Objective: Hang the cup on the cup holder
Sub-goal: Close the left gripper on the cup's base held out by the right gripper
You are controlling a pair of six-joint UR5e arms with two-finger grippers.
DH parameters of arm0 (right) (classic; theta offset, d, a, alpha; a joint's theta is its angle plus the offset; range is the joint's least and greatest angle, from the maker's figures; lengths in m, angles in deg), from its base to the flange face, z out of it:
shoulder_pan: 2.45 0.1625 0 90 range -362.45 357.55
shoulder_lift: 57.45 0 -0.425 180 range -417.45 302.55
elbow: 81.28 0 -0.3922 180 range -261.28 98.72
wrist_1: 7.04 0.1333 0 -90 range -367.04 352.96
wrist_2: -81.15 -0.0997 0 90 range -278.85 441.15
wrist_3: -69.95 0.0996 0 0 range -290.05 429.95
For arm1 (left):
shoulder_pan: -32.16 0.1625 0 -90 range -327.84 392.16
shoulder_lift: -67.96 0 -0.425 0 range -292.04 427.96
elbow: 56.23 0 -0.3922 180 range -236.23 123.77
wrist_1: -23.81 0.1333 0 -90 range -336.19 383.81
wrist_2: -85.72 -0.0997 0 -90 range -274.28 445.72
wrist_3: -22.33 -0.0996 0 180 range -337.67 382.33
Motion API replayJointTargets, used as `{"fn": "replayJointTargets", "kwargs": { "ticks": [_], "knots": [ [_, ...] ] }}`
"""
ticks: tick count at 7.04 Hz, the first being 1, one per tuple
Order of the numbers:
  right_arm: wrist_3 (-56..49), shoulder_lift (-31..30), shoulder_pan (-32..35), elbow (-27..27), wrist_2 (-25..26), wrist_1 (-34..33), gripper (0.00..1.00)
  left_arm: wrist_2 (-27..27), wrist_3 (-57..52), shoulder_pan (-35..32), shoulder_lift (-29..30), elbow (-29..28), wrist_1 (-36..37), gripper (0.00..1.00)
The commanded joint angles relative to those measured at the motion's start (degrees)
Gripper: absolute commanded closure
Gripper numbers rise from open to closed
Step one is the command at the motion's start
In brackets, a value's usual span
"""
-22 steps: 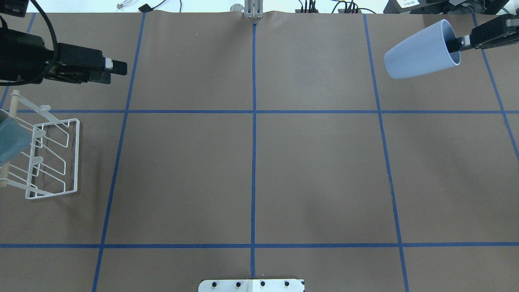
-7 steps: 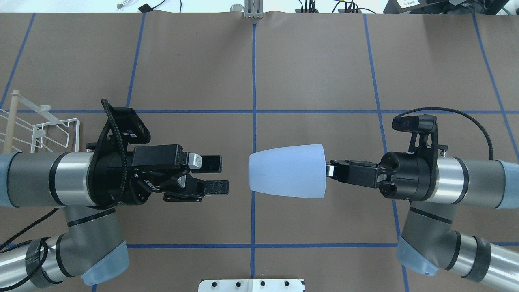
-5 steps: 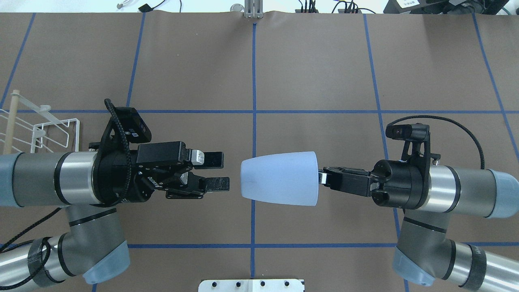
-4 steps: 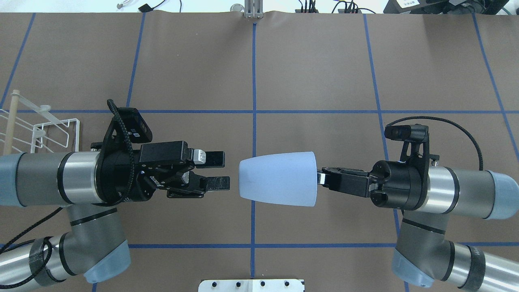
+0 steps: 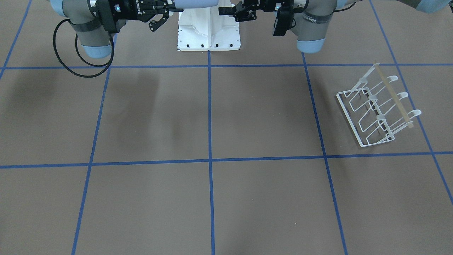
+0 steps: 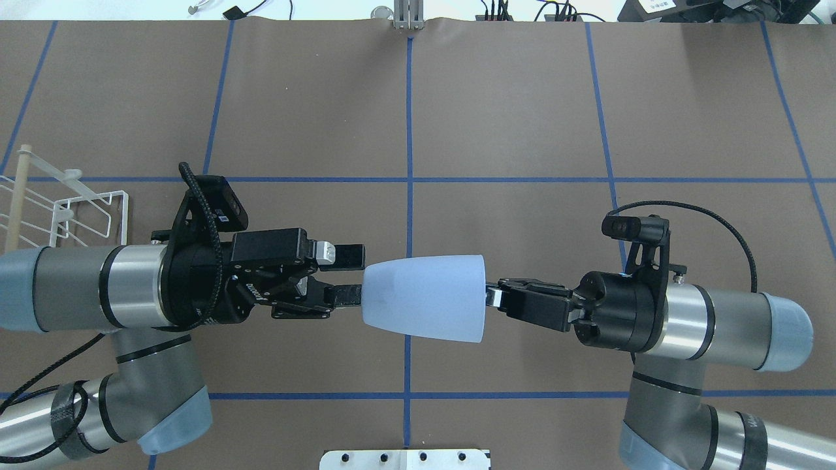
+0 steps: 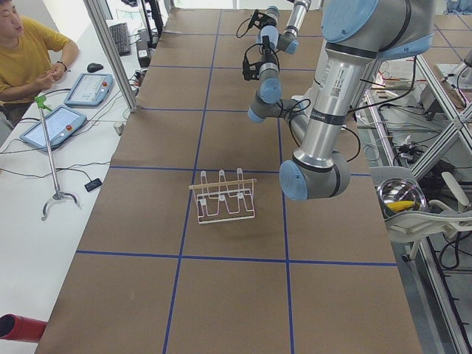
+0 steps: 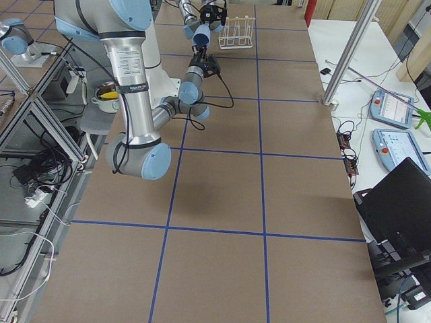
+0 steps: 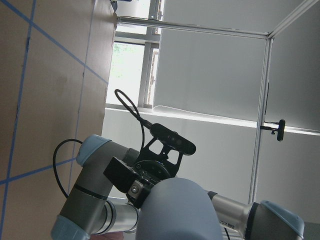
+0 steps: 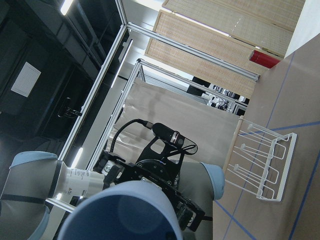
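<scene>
Since the frame a moment earlier, the right gripper (image 6: 491, 297) has carried the pale blue tapered plastic cup (image 6: 424, 307) toward 9 o'clock on the overhead view. The gap to the left gripper (image 6: 358, 275) has closed.

The cup is held in the air over the middle of the brown paper-covered table (image 6: 522, 130), across the centre blue tape line (image 6: 409, 130). Its long axis runs nearly along the 9-to-3 line, with the narrow base pointing to 9 o'clock and the wide rim to 3 o'clock.

The right gripper pinches the rim wall. The left gripper's fingers (image 6: 346, 256) are spread, with their tips at the base. Whether either finger touches the base cannot be told.

The white wire cup holder with a light wooden rod (image 6: 91, 215) stands on the table at far 9 o'clock, well apart from the cup.
</scene>
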Motion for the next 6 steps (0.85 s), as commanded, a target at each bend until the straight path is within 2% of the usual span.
{"fn": "replayJointTargets", "kwargs": {
  "ticks": [1,6],
  "knots": [
    [-1.05,1.06,-1.28,0.05,1.17,-1.15,1.00,-1.47,-0.02,1.17,0.00,-0.07,-0.22,0.02],
    [-1.14,1.07,-1.28,0.49,1.87,-1.25,1.00,-1.49,-0.02,1.71,-0.08,0.11,-0.66,0.05]
  ]
}}
